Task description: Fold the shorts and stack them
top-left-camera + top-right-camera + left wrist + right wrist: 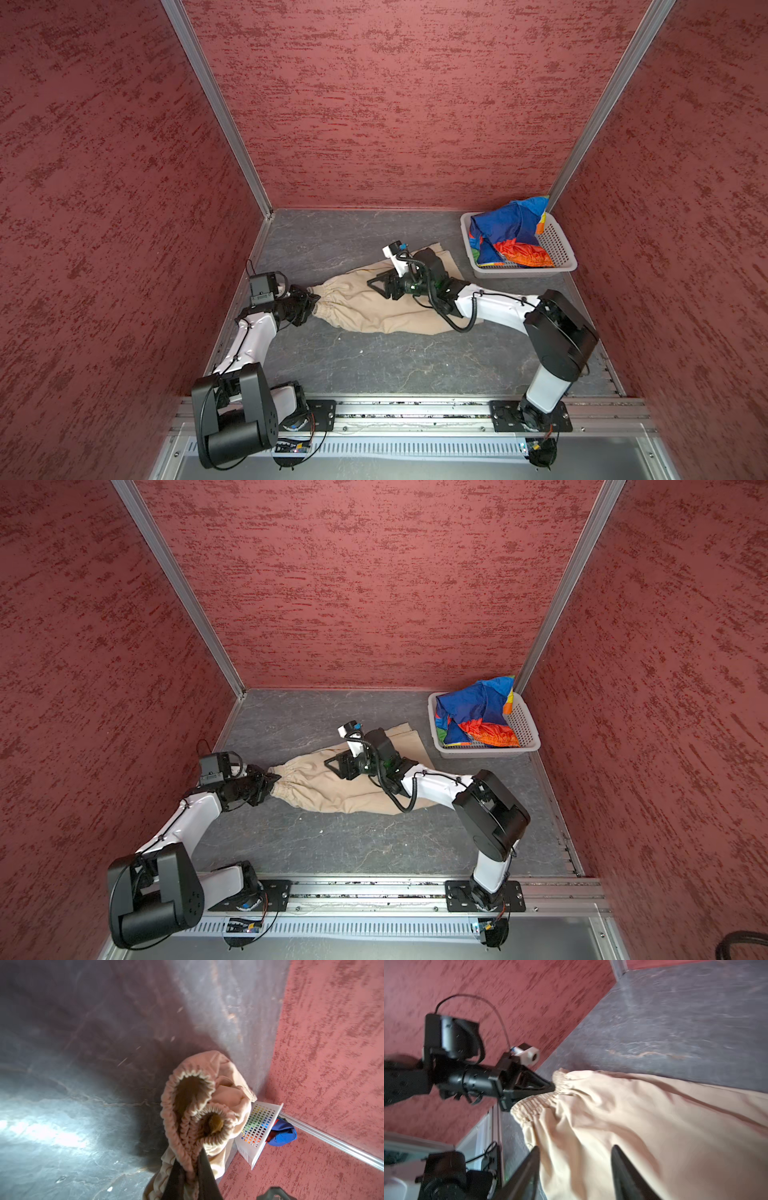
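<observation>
Near the left edge of the surface (374,365), my left gripper (313,302) is clamped on the gathered waistband (334,301) of the beige shorts (374,316). They lie stretched across the middle of the surface, legs running toward the far right corner. My right gripper (575,1148) hangs over the middle of the cloth with its jaws apart, and I see nothing pinched between them. The rainbow shorts (505,235) sit crumpled in the white basket (567,253) at the far right corner.

I judge this to be the spreading step on the first pair: the waist is bunched and the cloth creased, not yet folded. Next I need a second hold with the right gripper, on the waistband or a leg hem, so both arms can pull the cloth flat before folding. A pinch in mid-cloth would likely only raise a ridge.
</observation>
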### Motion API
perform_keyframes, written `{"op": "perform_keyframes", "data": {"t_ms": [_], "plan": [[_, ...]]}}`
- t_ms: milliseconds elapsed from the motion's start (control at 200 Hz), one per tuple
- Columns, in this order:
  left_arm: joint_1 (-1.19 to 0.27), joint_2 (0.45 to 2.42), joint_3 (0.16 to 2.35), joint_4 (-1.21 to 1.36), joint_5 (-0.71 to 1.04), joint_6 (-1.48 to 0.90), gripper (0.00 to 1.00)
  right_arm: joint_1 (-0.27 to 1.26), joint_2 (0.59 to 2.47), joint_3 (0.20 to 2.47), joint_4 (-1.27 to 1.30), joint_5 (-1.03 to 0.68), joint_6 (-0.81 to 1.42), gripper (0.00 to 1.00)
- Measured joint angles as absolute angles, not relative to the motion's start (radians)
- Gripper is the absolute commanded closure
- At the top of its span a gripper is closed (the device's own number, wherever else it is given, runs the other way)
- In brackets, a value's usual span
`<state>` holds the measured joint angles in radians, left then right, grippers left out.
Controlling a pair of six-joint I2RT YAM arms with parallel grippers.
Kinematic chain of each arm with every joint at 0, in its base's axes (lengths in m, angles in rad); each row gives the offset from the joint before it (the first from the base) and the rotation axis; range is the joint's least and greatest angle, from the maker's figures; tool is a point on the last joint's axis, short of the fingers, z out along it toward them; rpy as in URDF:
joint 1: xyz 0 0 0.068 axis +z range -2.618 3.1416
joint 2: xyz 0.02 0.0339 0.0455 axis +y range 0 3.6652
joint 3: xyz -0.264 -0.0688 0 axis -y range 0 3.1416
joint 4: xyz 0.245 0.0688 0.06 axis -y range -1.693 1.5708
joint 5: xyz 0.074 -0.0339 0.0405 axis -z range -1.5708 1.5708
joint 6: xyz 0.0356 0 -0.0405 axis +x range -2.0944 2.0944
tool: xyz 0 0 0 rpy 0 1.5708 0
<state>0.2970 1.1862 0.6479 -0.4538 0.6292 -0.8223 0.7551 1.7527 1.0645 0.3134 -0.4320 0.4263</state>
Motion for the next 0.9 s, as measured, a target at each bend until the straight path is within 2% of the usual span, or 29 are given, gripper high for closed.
{"op": "perform_keyframes", "data": {"t_ms": [50, 255, 591, 761, 902], "plan": [[0.305, 1.186, 0.691, -0.513, 0.627, -0.778, 1.0, 0.747, 1.756, 1.061, 0.287, -0.42, 0.432, 0.94], [0.312, 1.186, 0.798, -0.693, 0.618, -0.647, 1.0, 0.775, 1.885, 1.084, 0.218, -0.436, 0.47, 0.94], [0.316, 1.187, 0.902, -0.862, 0.609, -0.56, 1.0, 0.85, 2.21, 1.361, 0.155, -0.442, 0.566, 0.95], [0.321, 1.187, 1.026, -0.938, 0.599, -0.523, 1.0, 0.865, 2.257, 1.447, 0.142, -0.436, 0.597, 0.87], [0.321, 1.187, 1.101, -0.982, 0.587, -0.484, 1.0, 0.87, 2.238, 1.43, 0.154, -0.448, 0.591, 0.78]]}}
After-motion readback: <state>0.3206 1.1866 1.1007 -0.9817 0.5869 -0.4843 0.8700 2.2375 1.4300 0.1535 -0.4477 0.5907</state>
